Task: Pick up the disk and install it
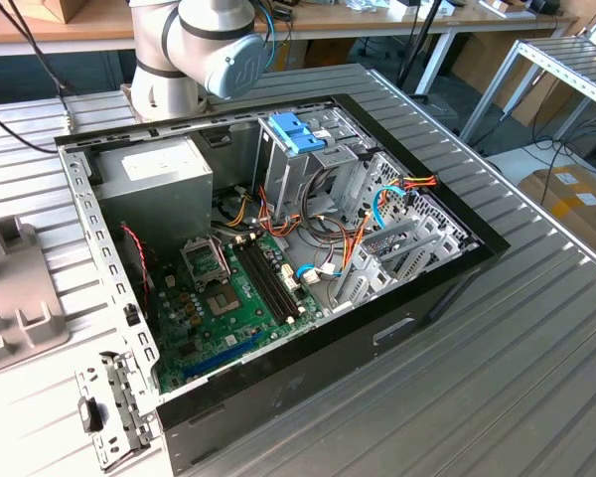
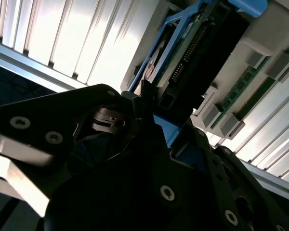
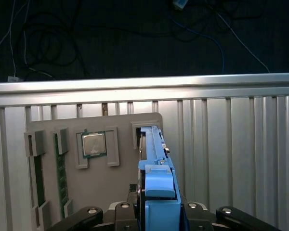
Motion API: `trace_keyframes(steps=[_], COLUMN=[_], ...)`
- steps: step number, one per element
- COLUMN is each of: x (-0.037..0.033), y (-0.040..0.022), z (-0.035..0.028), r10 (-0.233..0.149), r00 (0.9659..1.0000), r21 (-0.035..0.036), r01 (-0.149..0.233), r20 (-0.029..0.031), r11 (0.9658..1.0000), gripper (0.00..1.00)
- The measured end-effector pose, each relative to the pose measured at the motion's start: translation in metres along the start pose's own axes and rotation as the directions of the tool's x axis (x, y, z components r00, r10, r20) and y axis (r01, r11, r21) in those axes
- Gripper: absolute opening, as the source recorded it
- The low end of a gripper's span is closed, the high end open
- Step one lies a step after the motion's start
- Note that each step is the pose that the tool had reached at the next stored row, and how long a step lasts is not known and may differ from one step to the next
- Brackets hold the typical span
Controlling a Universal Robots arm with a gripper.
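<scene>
The disk (image 3: 156,159) is a dark drive in a bright blue carrier. It stands on edge in a slot of a grey holder tray (image 3: 111,192), its blue end tab toward the camera. My gripper (image 3: 159,207) sits at that tab end, with a dark finger pressed to each side of the carrier. In the second wrist view the disk (image 2: 197,53) runs from between the fingers of the gripper (image 2: 159,125) up along the tray (image 2: 260,43). The open computer case (image 1: 278,258) lies on the ribbed metal table.
The tray also carries a processor chip (image 3: 93,144) and memory sticks (image 3: 60,173). Inside the case are a motherboard (image 1: 228,298), a grey power-supply box (image 1: 159,174), loose cables and a drive cage with a blue latch (image 1: 296,134). The arm's base (image 1: 204,50) stands behind the case.
</scene>
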State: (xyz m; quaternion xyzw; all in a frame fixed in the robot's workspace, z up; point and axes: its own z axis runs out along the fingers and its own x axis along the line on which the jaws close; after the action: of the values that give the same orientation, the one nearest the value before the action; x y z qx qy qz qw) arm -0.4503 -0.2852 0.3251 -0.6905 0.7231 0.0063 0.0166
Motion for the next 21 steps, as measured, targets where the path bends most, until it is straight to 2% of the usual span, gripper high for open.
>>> trace_keyframes(steps=[4, 6, 21], x=[-0.0001, -0.0002, -0.0009], y=[-0.0001, -0.0001, -0.0003], z=[-0.0037, -0.0079, -0.0215], r10=[0.0, 0.0, 0.0], r00=[1.0, 1.0, 1.0], r21=[0.0, 0.0001, 0.0], r01=[0.0, 0.0, 0.0], r20=[0.0004, 0.0005, 0.0014], r11=[1.0, 1.0, 1.0], gripper=[0.37, 0.37, 0.37])
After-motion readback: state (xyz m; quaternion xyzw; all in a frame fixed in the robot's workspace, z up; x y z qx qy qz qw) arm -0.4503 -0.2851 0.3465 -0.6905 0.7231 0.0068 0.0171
